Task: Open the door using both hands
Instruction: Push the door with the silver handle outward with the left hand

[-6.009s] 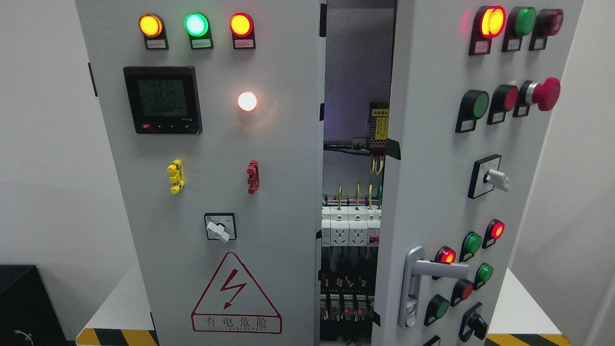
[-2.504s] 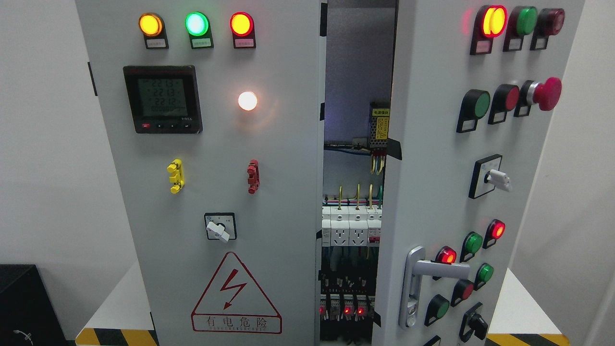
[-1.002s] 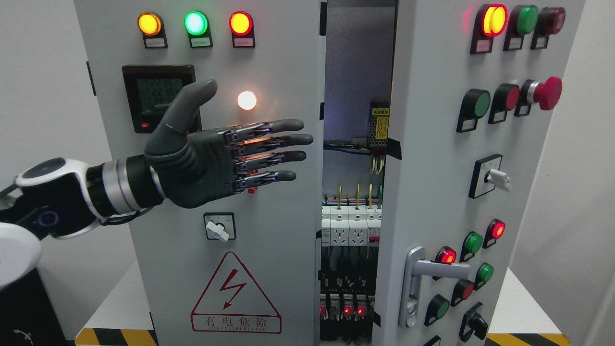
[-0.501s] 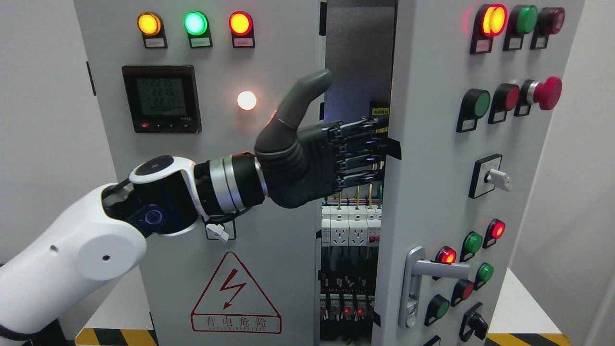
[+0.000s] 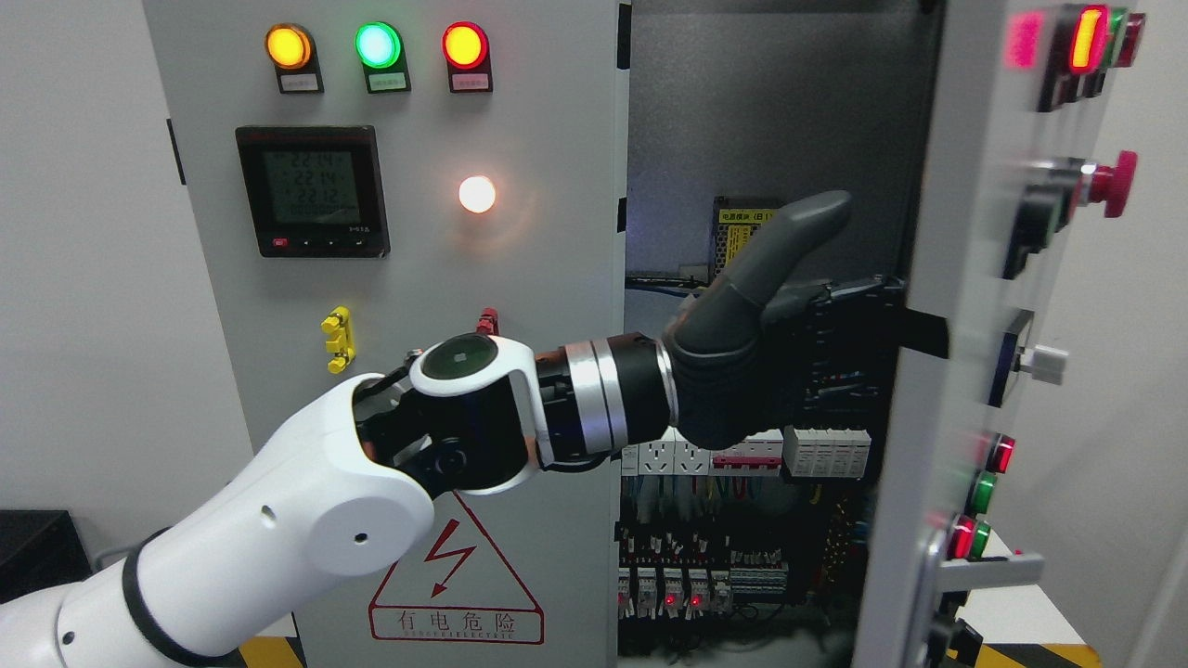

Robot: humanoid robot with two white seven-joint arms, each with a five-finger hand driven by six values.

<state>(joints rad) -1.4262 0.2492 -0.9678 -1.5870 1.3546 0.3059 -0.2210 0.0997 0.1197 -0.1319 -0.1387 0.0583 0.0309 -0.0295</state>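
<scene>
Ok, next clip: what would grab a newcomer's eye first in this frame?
Probably the white left arm sweeping up from the lower left, its dark robot hand reaching across to the inner edge of the right door, thumb raised. Next, the opened cabinet interior at centre, with breakers and small red lights. Then the amber, green and red lamps glowing atop the left door.

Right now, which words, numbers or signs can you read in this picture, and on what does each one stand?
"有电危险", under a red lightning bolt in the warning triangle on the left door.
"2214", "2214", "2212" (roughly; the digits are dim) on the black meter.
Yellow label inside the cabinet: too blurred to read.
Tags under the three lamps: too small to read.
</scene>
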